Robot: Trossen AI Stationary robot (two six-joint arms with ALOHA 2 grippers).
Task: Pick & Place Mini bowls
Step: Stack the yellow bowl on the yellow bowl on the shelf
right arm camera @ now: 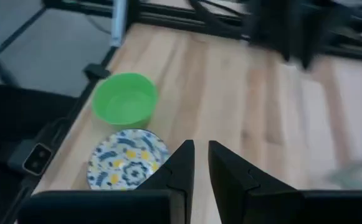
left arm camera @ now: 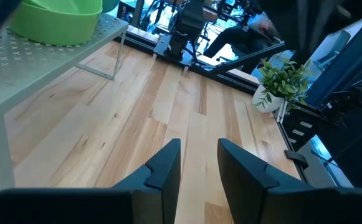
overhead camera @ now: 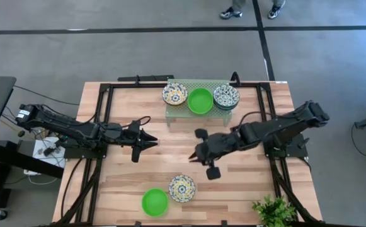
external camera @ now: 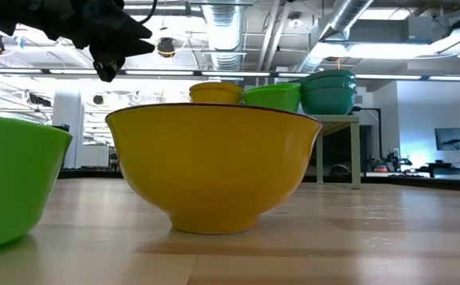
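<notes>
Both arms hang over the middle of the wooden tabletop [overhead camera: 126,183] and neither carries anything. The left gripper [overhead camera: 151,144] points toward three o'clock from the left side, its jaws parted only by a narrow gap and empty, as the left wrist view shows over bare wood. The right gripper [overhead camera: 195,154] reaches in from the right, aimed toward eight o'clock, its jaws likewise a slim gap apart with nothing between them. Up at twelve o'clock a pale green perforated rack [overhead camera: 179,108] carries three lots of mini bowls in a row: a patterned bowl with a yellow centre [overhead camera: 174,93] at its left, a plain green bowl [overhead camera: 200,101] in the middle, and a blue-green patterned stack [overhead camera: 226,96] at its right; how many bowls sit in each I cannot tell. Down at six o'clock, near the front edge, a second green bowl [overhead camera: 155,202] sits just beside another yellow-centred patterned bowl [overhead camera: 182,188], apart from the rack group. The right wrist view looks straight at this pair past its own fingers. A leafy plant [overhead camera: 274,211] stands at the five o'clock corner of the tabletop.
</notes>
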